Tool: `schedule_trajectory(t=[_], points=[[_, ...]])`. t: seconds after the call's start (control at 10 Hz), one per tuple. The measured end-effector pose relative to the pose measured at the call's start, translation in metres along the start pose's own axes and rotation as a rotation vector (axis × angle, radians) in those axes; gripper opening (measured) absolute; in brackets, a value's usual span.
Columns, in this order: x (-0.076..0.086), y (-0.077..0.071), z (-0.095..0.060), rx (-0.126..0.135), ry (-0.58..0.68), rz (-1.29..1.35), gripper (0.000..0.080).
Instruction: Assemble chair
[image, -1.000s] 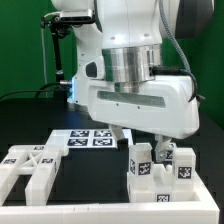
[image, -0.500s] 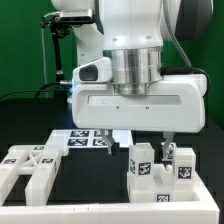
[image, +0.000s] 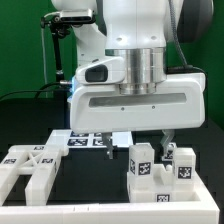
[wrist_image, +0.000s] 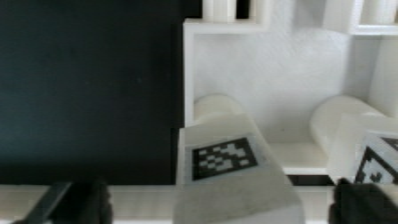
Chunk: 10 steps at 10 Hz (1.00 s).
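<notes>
Claw (image: 137, 146) first: its two dark fingers (image: 108, 146) stand apart, hanging just above and behind the chair's tagged bars (image: 150, 168). I see nothing clamped between them, though I cannot tell from here whether a pad is touching a bar.

Those bars stand upright and close together in a white holder, toward the exterior view's right. The wrist view looks down on one bar top (wrist_image: 228, 150), with its tag facing the lens. The X-braced panel (image: 30, 160) lies flat at the exterior view's left, well apart from the bars. Behind and between them lies the marker board (image: 88, 138), partly hidden by the claw.

Over the last second the claw's white body has swung out of a tilt toward the exterior view's right and now sits level and square over the bars. Neither the bars nor the panel have shifted. I judge the approach to be finished and a grasp on one bar to be next. The chair is all loose parts, so the assembly is at an early stage.

The wrist points straight down. Its broad body fills the middle of the exterior view, and the arm rises out of the top.
</notes>
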<state>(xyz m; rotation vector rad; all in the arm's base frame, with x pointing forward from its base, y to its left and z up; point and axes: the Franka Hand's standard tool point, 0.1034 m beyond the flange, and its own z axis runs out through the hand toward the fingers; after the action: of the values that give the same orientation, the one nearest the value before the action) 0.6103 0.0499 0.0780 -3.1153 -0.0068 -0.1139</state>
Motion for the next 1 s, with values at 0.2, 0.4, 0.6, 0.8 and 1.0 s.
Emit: schedule_trajectory(t=[0.2,0.4,0.6,0.8,1.0], points=[[0.0,0.0001,0.0,0.0,0.0,0.0,0.0284],[-0.0001,0.0002,0.0001,0.001,0.0,0.024,0.0286],[-0.0001,0.0001,0.0001,0.001,0.0,0.039,0.0286],[0.0001,-0.0018,0.0003,0.009,0.001,0.278,0.0286],[0.0021,-0.0049,-0.0004,0.013,0.001,0.427,0.0287]])
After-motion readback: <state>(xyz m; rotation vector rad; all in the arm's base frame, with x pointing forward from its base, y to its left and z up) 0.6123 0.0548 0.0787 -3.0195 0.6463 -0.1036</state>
